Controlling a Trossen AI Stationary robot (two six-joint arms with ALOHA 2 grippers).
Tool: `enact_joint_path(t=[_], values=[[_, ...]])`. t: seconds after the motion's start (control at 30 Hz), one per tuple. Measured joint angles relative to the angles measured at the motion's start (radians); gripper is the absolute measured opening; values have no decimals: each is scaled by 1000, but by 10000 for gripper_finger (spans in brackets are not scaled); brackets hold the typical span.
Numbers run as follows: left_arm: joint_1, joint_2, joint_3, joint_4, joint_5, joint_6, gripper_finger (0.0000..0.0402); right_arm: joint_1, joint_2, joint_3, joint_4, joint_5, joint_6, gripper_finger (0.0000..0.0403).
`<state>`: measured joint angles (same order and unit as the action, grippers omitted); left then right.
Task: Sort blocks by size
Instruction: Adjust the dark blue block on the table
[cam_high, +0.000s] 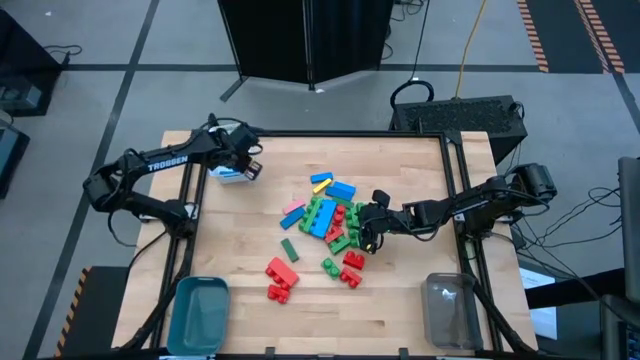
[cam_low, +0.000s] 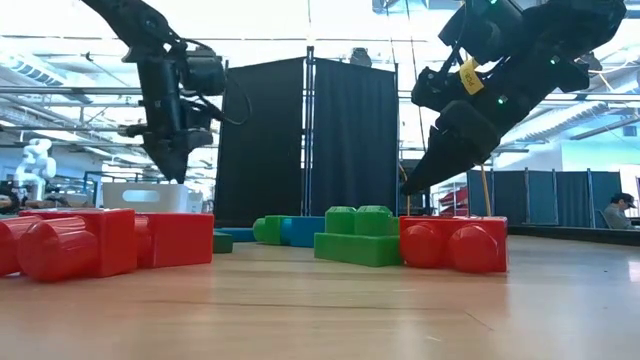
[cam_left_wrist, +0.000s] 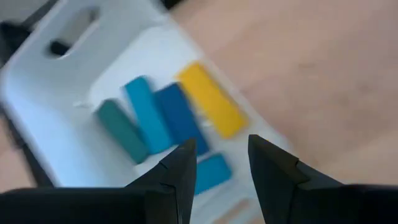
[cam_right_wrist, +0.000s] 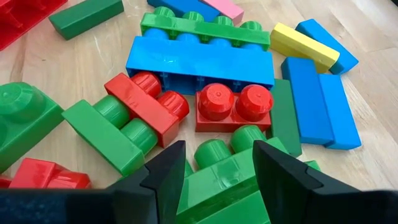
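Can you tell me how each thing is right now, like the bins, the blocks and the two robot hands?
white bin: holds thin bars, teal, blue and yellow.
left gripper: open, empty, above the white bin.
right gripper: open, empty, over a green brick in the pile.
pile of blocks: jumbled, unsorted, mid-table.
teal bin: upright, empty.
clear bin: upright, no blocks visible inside.

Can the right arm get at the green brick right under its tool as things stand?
Probably yes: the right tool is open just above the green brick, nothing covering it.
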<state>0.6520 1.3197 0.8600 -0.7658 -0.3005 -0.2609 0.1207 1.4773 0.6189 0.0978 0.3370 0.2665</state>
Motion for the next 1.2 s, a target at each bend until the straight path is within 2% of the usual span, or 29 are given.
enact_joint_path(t=[0.13, 0.43, 0.67, 0.97, 1.2], values=[[-98, 0, 0, 7, 41, 39, 134, 0, 0, 0, 2, 0, 2, 176], [-304, 0, 0, 82, 42, 41, 134, 0, 0, 0, 3, 1, 2, 176], [-419, 6, 0, 235, 92, 34, 134, 0, 0, 0, 3, 1, 2, 176], [-534, 148, 0, 417, 92, 39, 134, 0, 0, 0, 2, 1, 3, 176], [-556, 276, 0, 470, 94, 39, 134, 1, 0, 0, 1, 1, 3, 176]])
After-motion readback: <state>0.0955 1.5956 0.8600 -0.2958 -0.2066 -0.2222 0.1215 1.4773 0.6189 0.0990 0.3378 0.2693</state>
